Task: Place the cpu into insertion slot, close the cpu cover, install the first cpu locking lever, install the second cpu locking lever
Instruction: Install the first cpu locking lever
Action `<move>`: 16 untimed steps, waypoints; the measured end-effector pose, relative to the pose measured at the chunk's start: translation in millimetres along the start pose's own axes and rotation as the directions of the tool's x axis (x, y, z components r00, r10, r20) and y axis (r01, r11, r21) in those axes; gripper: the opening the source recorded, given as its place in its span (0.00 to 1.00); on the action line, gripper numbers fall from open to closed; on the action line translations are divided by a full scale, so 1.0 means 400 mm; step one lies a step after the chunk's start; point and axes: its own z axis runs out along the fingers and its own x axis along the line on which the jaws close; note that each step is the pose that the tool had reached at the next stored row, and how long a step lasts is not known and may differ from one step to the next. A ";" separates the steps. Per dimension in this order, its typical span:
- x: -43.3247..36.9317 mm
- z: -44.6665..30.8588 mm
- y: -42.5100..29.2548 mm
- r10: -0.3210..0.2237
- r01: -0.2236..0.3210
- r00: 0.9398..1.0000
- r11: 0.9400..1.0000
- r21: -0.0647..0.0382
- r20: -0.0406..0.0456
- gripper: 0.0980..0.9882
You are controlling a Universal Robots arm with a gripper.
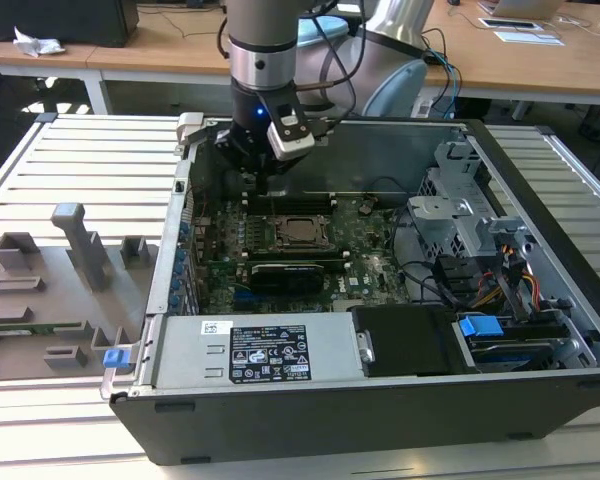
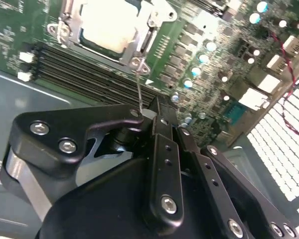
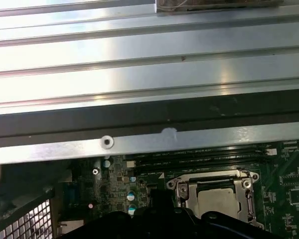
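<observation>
My black claw (image 2: 157, 117) hangs over the green motherboard (image 1: 280, 250), fingers pressed together beside a thin wire lever (image 2: 139, 89). The silvery-grey square cpu (image 2: 109, 25) sits in its socket, silvery metal frame cover (image 2: 65, 22) lying flat around it.

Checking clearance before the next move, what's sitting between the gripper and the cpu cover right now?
In the second wrist view, dark memory slots and a thin upright lever wire lie between the gripper and the cpu cover.
</observation>
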 end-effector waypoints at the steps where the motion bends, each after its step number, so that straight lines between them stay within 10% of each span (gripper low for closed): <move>1: -0.005 0.000 0.000 0.000 0.000 1.000 1.000 0.000 0.000 0.01; 13: -0.073 0.003 0.006 -0.005 0.005 1.000 1.000 -0.010 -0.007 0.01; 16: -0.073 0.025 0.004 -0.123 0.123 0.992 0.992 -0.012 -0.013 0.01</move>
